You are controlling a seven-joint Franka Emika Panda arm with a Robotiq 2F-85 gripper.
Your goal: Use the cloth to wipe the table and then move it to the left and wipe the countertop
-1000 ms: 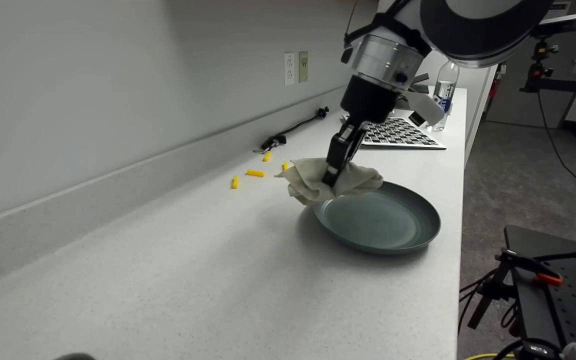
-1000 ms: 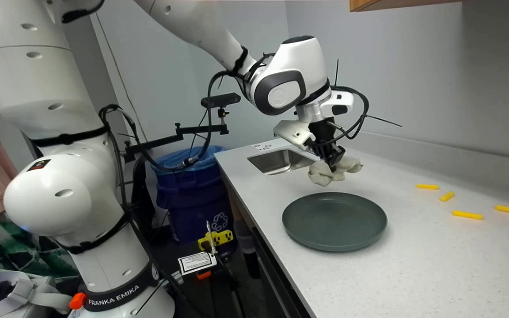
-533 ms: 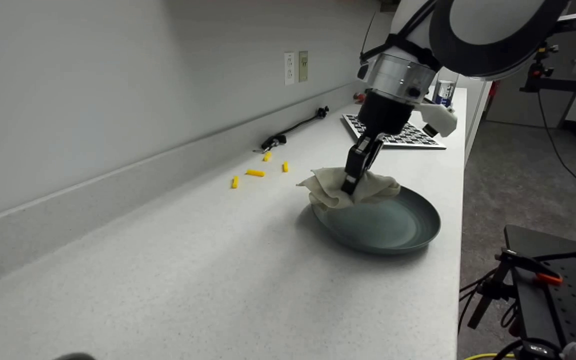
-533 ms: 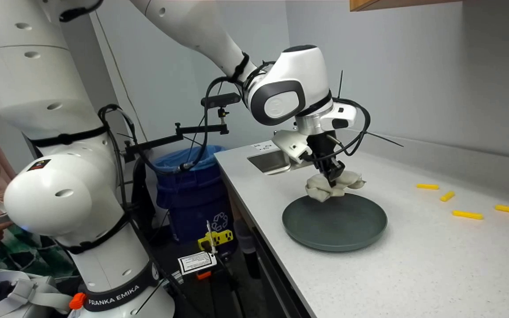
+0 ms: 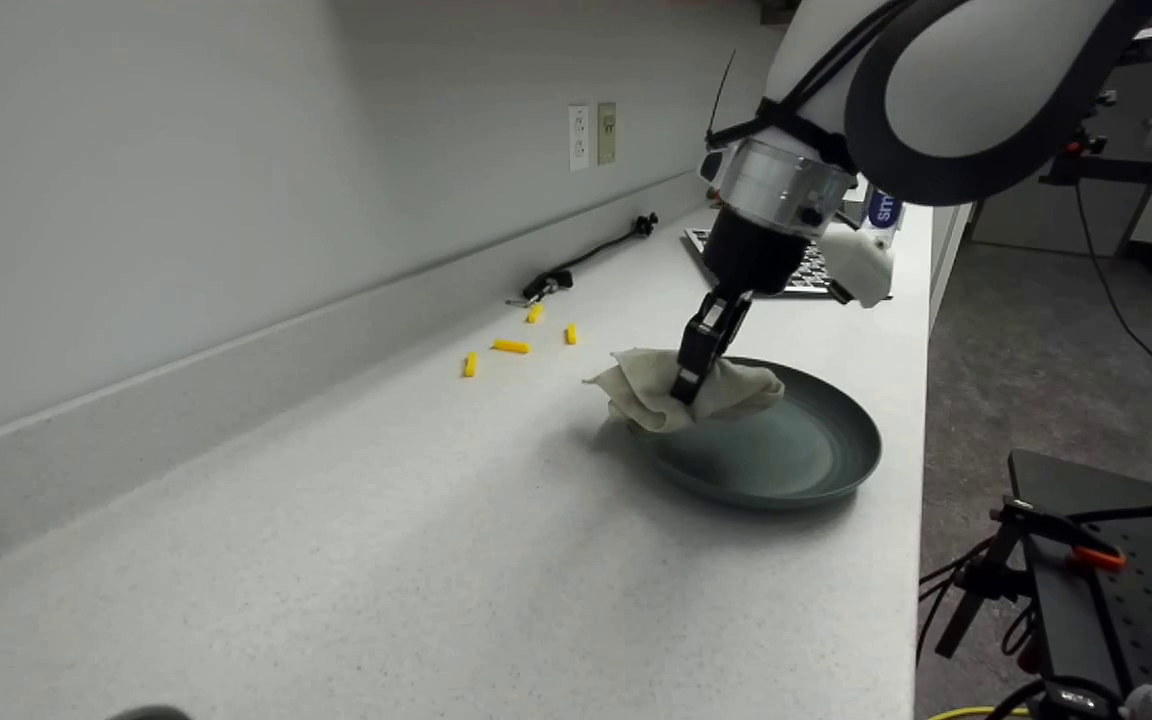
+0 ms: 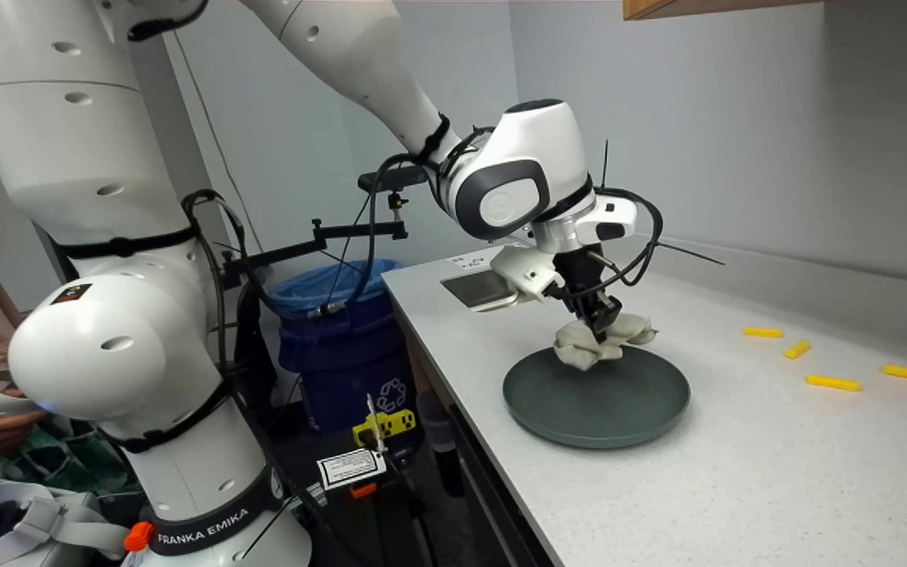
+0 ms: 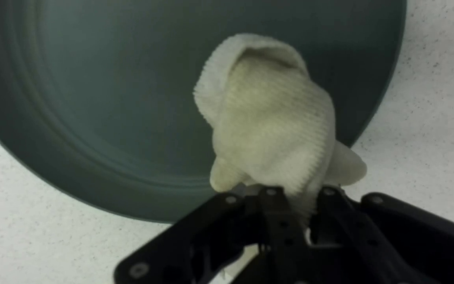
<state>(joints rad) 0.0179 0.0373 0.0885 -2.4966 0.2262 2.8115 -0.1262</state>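
Note:
The cloth [image 5: 644,392], off-white and folded, bunches out on both sides of my gripper [image 5: 688,385] in both exterior views. From the wrist camera, the cloth [image 7: 274,118] is pinched between the two black fingers of the gripper [image 7: 300,197], and a loose fold sticks out ahead of them. Cloth and gripper hang over one edge of the dark plate; whether the cloth touches the plate, I cannot tell. Beneath lies the table, a long white countertop [image 6: 768,472] with a low backsplash; one surface serves as both.
A round grey-green plate [image 6: 595,409] sits near the counter's front edge. Several yellow sticks [image 5: 510,346] lie toward the backsplash. Farther along are a black cable clamp [image 5: 548,284], a checkered board [image 5: 811,275] and a bottle [image 5: 883,208]. A sink [image 6: 485,289] is set into the counter.
My gripper has come down with the cloth, which now hangs lower over the plate's edge. In an exterior view it swung right, then slightly back left. The grip on the cloth stays the same.

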